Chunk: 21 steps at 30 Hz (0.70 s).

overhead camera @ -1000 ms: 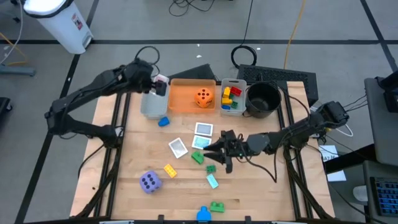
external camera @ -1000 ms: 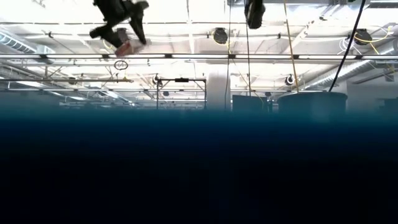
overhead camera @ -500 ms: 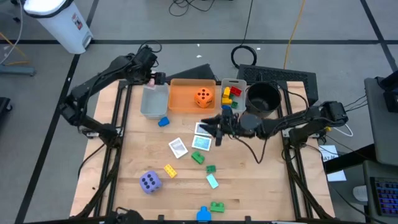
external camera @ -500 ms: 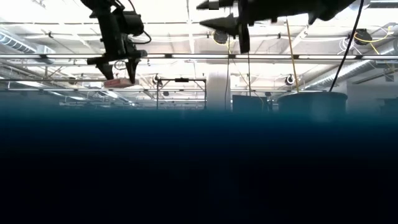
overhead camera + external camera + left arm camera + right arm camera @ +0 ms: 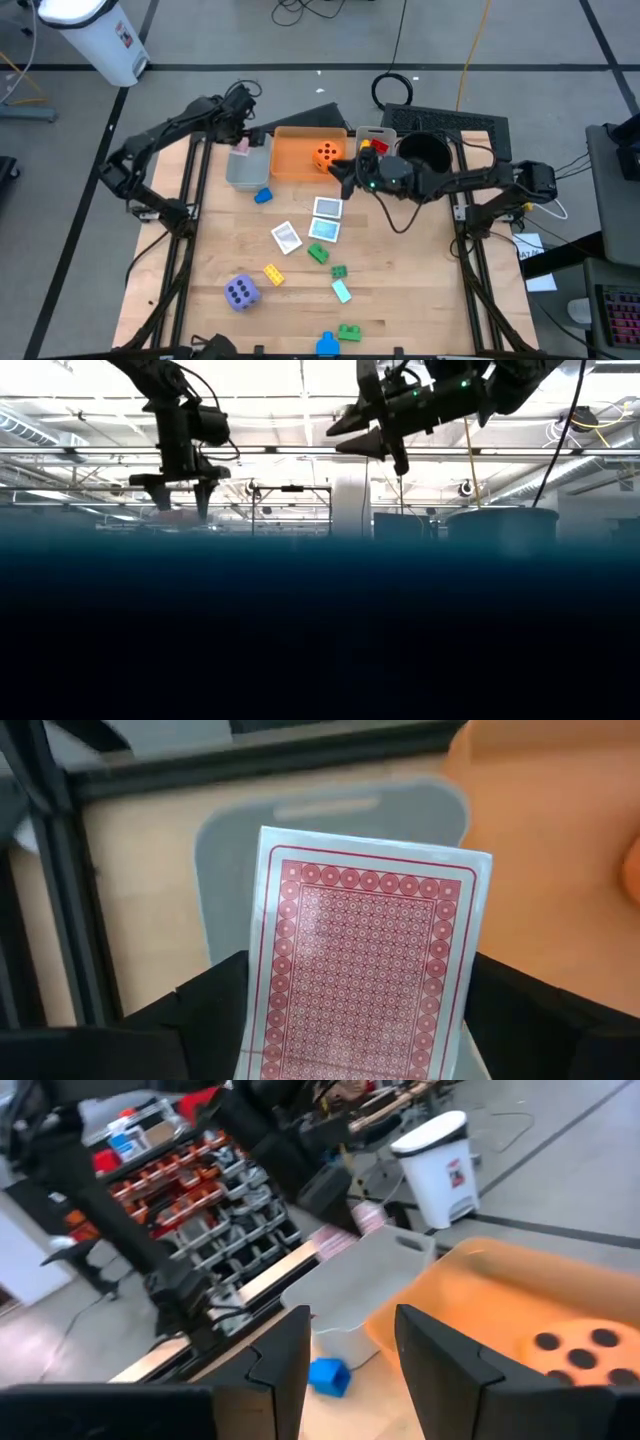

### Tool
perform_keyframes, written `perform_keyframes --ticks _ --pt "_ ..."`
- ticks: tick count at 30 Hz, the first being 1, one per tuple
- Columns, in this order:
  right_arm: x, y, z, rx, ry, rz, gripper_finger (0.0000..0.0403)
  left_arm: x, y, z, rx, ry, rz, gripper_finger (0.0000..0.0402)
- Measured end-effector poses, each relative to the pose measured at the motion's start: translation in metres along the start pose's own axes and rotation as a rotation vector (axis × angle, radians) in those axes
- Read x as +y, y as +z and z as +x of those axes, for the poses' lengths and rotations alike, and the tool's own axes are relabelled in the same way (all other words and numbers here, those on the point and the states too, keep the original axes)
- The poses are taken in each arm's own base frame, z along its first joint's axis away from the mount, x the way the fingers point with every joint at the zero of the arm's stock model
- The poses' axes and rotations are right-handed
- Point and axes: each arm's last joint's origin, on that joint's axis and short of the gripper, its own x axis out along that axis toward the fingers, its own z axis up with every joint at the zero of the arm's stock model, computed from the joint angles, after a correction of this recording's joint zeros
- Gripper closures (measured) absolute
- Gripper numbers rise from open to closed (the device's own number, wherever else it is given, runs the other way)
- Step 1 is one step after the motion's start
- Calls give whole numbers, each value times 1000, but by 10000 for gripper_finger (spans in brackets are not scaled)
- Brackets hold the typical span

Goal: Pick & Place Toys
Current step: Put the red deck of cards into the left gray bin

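Observation:
My left gripper (image 5: 243, 143) is shut on a card with a red patterned back (image 5: 365, 970), low over the far end of the long grey bin (image 5: 247, 166). My right gripper (image 5: 335, 167) hovers level over the right part of the orange bin (image 5: 298, 157), pointing toward the table's left, open with nothing between its fingers (image 5: 350, 1330). The orange die (image 5: 325, 155) lies in that bin. On the table lie the purple die (image 5: 240, 292), picture cards (image 5: 327, 208), and small bricks such as a blue one (image 5: 263, 196) and a green one (image 5: 338, 270). My left gripper holds the card between its two fingers (image 5: 205, 1015), which stand at the card's two long edges (image 5: 258, 1020) near the end toward the wrist. The fingers point steeply down. The card is lifted clear above the grey bin (image 5: 230, 870), its red back toward the wrist camera.
A small grey bin with red, yellow and blue bricks (image 5: 372, 155) and a black round bowl (image 5: 422, 160) stand right of the orange bin. More bricks lie near the front edge (image 5: 348, 330). Dark frame rails run along both table sides.
My left gripper has sunk with the card toward the grey bin and tipped to point more steeply down. My right gripper has swung from the middle of the table toward the far edge, and stands over the orange bin, its finger gap unchanged.

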Motion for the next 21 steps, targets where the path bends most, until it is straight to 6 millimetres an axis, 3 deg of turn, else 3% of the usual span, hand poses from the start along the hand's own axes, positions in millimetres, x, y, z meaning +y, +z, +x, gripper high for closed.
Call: perform_keyframes --ticks 10,16,21 --pt "-19 9 5 40 40 -101 261 -11 -16 19 -1 -20 -119 52" --pt "-29 13 7 88 112 -107 261 -27 -22 22 -56 -73 -203 93" --pt "-37 14 7 161 204 -116 261 -34 -24 26 -70 -58 -259 95"
